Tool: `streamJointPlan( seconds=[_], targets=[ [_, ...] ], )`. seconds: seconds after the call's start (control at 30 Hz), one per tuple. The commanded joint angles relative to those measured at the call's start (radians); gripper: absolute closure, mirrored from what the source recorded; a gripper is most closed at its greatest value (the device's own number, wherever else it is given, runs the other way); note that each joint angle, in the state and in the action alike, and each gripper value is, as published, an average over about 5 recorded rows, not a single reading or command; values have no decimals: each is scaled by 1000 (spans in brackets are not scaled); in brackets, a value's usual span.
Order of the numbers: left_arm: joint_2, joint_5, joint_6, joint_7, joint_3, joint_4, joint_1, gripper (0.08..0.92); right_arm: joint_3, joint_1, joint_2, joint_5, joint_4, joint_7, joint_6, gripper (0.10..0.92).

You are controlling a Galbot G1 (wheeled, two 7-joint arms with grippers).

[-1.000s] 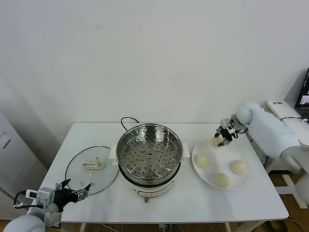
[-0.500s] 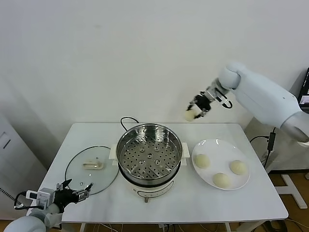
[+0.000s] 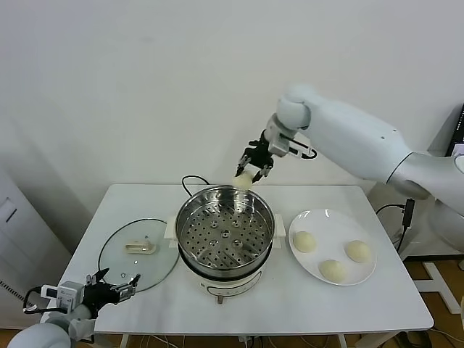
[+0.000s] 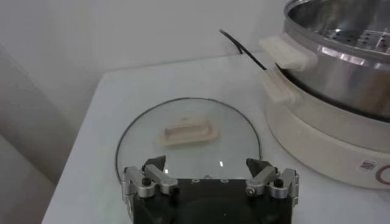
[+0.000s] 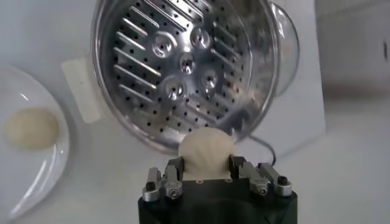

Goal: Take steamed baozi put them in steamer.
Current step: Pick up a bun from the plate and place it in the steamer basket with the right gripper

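Four baozi in all: three on the plate [image 3: 366,274], namely one bun [image 3: 304,241] nearest the steamer [image 3: 225,230], another [image 3: 357,251] toward the table's right edge and a third [image 3: 333,270] at the front, and a fourth bun [image 3: 243,180] up in the air, clamped between the fingers of the right gripper [image 3: 255,165]. That held bun hangs just above the steamer's back rim. From the right wrist it [image 5: 206,152] bulges out between the two closed-in fingers [image 5: 175,171], with the perforated tray [image 5: 183,67] below it and one plate bun [image 5: 30,128] off to the side.

One steamer, one plate, and one glass lid [image 3: 138,254] lying flat on the table [image 3: 290,304] to the steamer's left, its cream handle [image 4: 186,131] upward. A black cord [image 3: 190,180] loops behind the pot.

The left gripper [image 3: 109,291] sits parked at the table's front left corner, fingers spread wide, near the lid's edge.

Half a second ago the right arm held the bun higher and over toward the plate side, beyond the steamer's right rim; now it has swung left and lower, over the pot's far edge. A second ago it was down at the plate's back edge. The left arm has barely shifted.
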State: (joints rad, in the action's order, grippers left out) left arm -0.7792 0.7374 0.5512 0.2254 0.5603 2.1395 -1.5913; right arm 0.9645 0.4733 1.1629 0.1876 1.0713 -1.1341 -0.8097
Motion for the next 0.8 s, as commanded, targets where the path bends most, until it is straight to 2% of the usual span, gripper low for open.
streamJointPlan(
  seconds=[0.03, 0.43, 0.8],
  targets=[
    [-1, -1, 3, 1, -2, 0, 4, 177, -58, -101, 45, 208, 65, 16, -63, 550],
    [-8, -8, 9, 3, -8, 2, 3, 177, -144, -241, 97, 401, 43, 55, -63, 550],
    [-7, -7, 9, 3, -7, 6, -2, 177, -158, -278, 111, 434, 21, 65, -63, 534]
  ],
)
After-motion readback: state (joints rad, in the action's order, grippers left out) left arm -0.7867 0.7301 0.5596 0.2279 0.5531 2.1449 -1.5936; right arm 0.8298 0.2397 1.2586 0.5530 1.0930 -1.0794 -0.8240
